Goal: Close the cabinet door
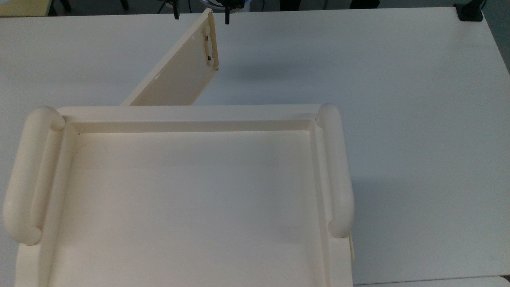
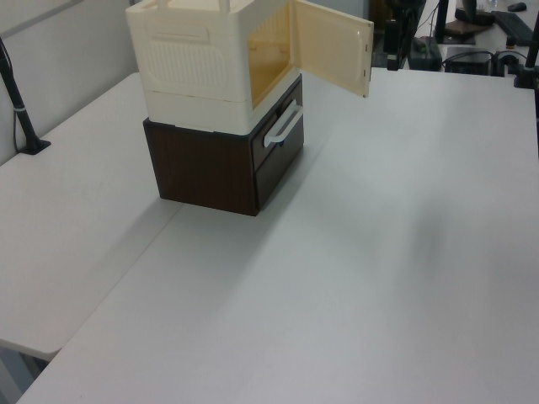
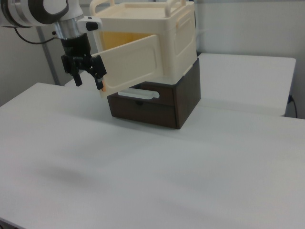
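Observation:
The cream cabinet (image 1: 191, 119) has its recessed top facing the top view, with a thick tubular handle along each side. Its cabinet door (image 1: 179, 75) stands swung well out, with the slim bar handle (image 1: 214, 44) near its free edge. My gripper (image 1: 201, 16) is open at that free edge, both black fingers just beyond the panel. In the right view the gripper (image 3: 89, 74) hangs at the left end of the door (image 3: 131, 59), fingers spread. The left view has the door (image 2: 333, 50) angled out from the cabinet (image 2: 194, 63).
The cabinet sits on a dark brown drawer unit (image 3: 157, 107) with a white pull handle (image 2: 282, 126). All of it stands on a white table (image 1: 398, 99). A black clamp (image 1: 470, 12) sits at the top view's far right corner.

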Controlling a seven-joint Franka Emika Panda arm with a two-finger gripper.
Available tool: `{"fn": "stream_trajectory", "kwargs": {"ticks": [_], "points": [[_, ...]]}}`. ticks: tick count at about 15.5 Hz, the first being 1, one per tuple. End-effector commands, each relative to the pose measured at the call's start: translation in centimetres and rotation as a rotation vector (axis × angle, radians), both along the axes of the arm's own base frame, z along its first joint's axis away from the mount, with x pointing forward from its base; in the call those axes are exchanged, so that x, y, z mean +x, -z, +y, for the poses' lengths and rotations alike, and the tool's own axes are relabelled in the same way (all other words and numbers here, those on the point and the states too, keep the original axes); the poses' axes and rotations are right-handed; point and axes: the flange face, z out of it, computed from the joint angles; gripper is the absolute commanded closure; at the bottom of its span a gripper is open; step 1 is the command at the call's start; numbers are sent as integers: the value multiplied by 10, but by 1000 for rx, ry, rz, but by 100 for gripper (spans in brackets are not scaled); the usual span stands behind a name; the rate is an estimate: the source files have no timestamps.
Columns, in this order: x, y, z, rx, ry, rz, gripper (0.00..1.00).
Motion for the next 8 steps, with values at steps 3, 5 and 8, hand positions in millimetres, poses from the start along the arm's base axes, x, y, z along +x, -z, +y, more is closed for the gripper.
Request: {"fn": "stream_trajectory", "kwargs": {"ticks": [3, 5, 8], "points": [[-5, 3, -1, 22, -19, -11, 0], [-5, 3, -1, 22, -21, -13, 0], [-5, 3, -2, 22, -48, -11, 2]]}}
